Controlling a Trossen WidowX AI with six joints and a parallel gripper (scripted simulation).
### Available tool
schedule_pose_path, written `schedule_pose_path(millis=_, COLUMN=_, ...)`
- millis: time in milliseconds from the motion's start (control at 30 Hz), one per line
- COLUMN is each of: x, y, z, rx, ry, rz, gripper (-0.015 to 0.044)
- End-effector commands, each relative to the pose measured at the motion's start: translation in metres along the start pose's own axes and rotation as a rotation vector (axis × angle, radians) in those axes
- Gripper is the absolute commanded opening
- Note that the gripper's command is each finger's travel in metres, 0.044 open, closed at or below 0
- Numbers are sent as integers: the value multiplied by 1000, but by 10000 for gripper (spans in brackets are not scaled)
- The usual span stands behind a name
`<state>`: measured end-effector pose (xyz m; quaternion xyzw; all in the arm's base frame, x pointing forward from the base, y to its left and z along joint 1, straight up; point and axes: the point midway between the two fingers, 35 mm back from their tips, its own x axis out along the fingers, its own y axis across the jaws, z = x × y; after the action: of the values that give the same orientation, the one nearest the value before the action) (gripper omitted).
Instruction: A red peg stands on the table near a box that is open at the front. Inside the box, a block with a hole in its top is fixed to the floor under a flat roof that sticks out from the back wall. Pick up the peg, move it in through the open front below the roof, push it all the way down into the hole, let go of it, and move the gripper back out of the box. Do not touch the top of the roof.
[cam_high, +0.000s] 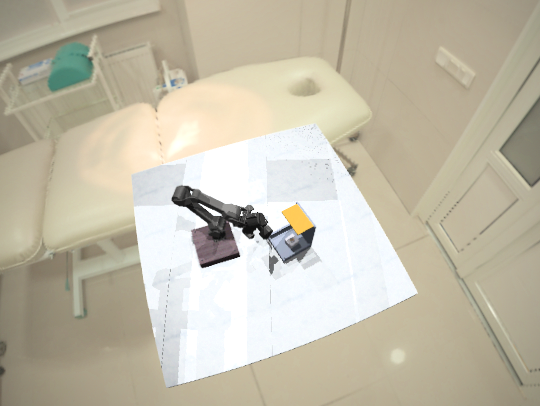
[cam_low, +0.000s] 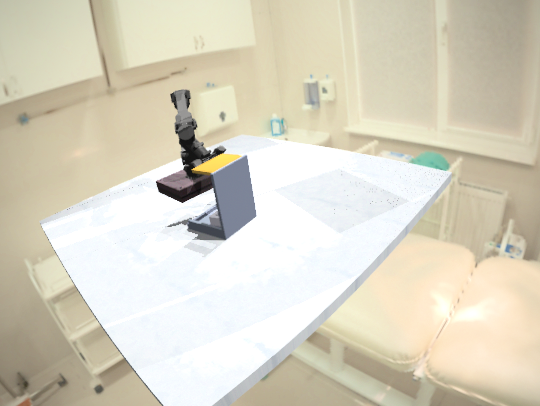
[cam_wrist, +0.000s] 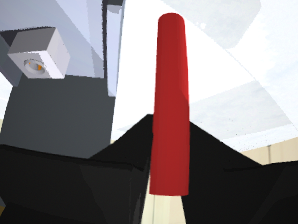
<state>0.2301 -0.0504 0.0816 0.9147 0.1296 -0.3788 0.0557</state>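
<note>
My gripper (cam_high: 268, 234) (cam_wrist: 163, 123) is shut on the red peg (cam_wrist: 171, 85), which runs lengthwise between the fingers and reaches well past their tips. Both are just outside the box (cam_high: 285, 251) (cam_low: 235, 200), beside its low rim. The gap below the peg cannot be judged. The peg cannot be made out in the top and exterior views, and the fingertips are hidden behind the roof in the exterior view. The grey block (cam_high: 292, 240) (cam_wrist: 42, 52) stands on the box floor, its round hole showing in the wrist view. The orange roof (cam_high: 298, 219) (cam_low: 218, 163) sticks out from the back wall.
The dark arm base (cam_high: 215, 246) (cam_low: 182, 185) stands on the table on the far side of the gripper from the box. The box's tall back wall (cam_wrist: 57, 115) rises at the left of the wrist view. Shadows lie on the table beside the box.
</note>
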Motion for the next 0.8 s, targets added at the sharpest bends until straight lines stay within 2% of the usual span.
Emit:
schedule_pose_path(millis=0, x=1, y=6, z=-4, rx=-3, ry=3, rz=-1, gripper=0)
schedule_pose_path(millis=767, x=6, y=42, z=-12, rx=14, ry=3, rz=19, gripper=0)
